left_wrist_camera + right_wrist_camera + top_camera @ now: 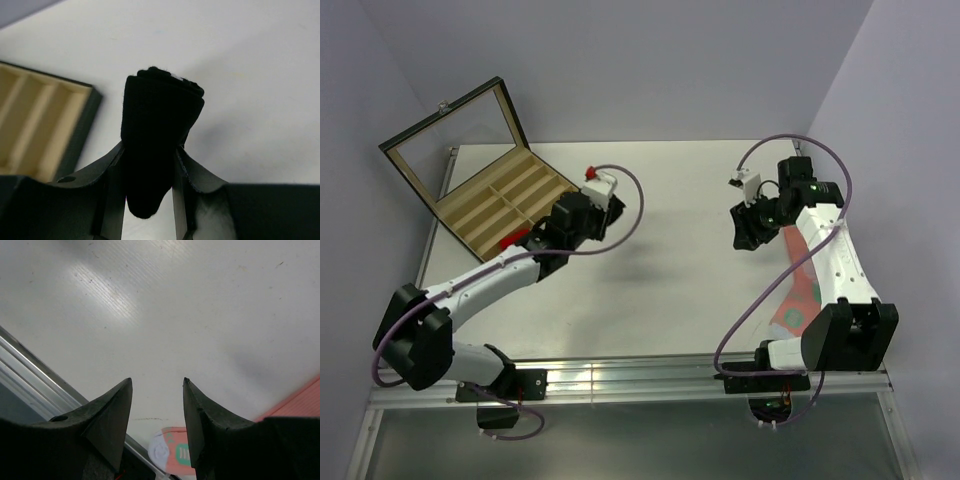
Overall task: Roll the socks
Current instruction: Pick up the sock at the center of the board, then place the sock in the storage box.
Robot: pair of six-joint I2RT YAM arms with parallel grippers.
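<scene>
White tabletop [670, 260] fills the space between pale lilac walls. Over it, left of centre, the black sock [159, 130] sits as a thick folded bundle, pinched between the fingers of the left gripper [150, 150], which presses in on both its sides. A sliver of white shows at the bundle's far top edge. In the left wrist view the sock stands clear of the table, just right of the box [505, 195].

That box lies open at the table's far left, its glazed lid tilted back and its tan tray split into long compartments. A small red bundle [514, 239] shows at the tray's near corner, right beside the left arm; too little of it is visible to say what it is or whether it lies inside the tray.

Across the table, the right gripper [157, 381] hangs over bare surface with its jaws apart and nothing between them. A pink sock [798, 300] with green and white patches lies under the right arm, stretching toward the table's near edge, well apart from the black sock.
</scene>
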